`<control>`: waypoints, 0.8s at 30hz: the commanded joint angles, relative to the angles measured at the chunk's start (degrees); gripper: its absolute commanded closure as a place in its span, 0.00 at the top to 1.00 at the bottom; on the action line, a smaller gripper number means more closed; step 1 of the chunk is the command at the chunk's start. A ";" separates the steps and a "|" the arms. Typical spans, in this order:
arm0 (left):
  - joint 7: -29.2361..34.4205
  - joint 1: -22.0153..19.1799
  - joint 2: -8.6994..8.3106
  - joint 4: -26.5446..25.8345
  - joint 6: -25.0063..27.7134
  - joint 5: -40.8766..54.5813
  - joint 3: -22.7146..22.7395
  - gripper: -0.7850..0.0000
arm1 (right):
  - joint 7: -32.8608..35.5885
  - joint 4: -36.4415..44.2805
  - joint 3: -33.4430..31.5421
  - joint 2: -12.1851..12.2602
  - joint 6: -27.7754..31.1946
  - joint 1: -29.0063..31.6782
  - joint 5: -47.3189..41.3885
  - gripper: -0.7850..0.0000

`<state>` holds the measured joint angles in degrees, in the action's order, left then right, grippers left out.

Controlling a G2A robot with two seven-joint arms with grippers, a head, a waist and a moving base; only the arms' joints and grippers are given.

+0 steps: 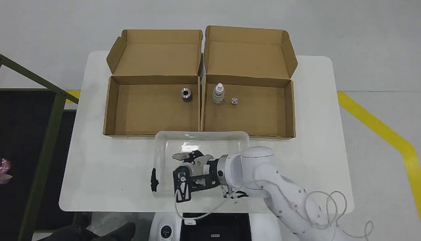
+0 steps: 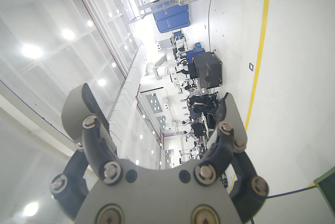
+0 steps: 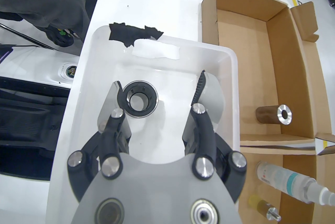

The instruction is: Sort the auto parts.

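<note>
The white desk [image 1: 99, 168] is standing on a pale floor that is carrying a yellow line [image 1: 378, 126]. Two open cardboard boxes are sitting side by side on the desk.

- The left box [image 1: 110, 106] is holding a metal cylinder [image 1: 186, 94].
- The right box [image 1: 289, 109] is holding a bottle [image 1: 218, 93] and a small part [image 1: 234, 101].

A white tray [image 1: 197, 133], patched with black tape [image 3: 130, 34], is lying on the desk in front of the boxes.

The right gripper [image 3: 160, 81] is hanging above the tray with its fingers spread wide and gripping nothing. A black ring [image 3: 140, 87] is lying on the tray floor below the gripper; whether it and the fingers touch cannot be told.

The left gripper [image 2: 157, 93] is pointing into a bright hall with ceiling lights and workstations. Its fingers are wide apart and empty.
</note>
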<state>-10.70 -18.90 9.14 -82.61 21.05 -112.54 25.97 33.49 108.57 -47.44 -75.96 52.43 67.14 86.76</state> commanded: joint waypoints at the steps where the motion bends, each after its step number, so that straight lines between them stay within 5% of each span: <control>1: 0.00 0.00 0.00 0.00 0.00 0.00 0.00 1.00 | -0.22 -0.60 0.19 0.12 0.06 0.15 0.29 0.61; 20: 0.00 0.00 0.00 0.00 0.00 0.00 0.00 1.00 | -2.00 -9.66 5.31 -0.66 -1.74 -5.12 1.54 0.60; 24: 0.00 0.00 0.00 0.00 0.00 0.00 0.00 1.00 | -2.57 -11.52 6.30 -1.02 -2.39 -6.38 1.17 0.67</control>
<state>-10.70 -18.90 9.14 -82.61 21.05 -112.54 25.97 31.02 97.38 -41.29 -76.93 50.17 60.95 88.00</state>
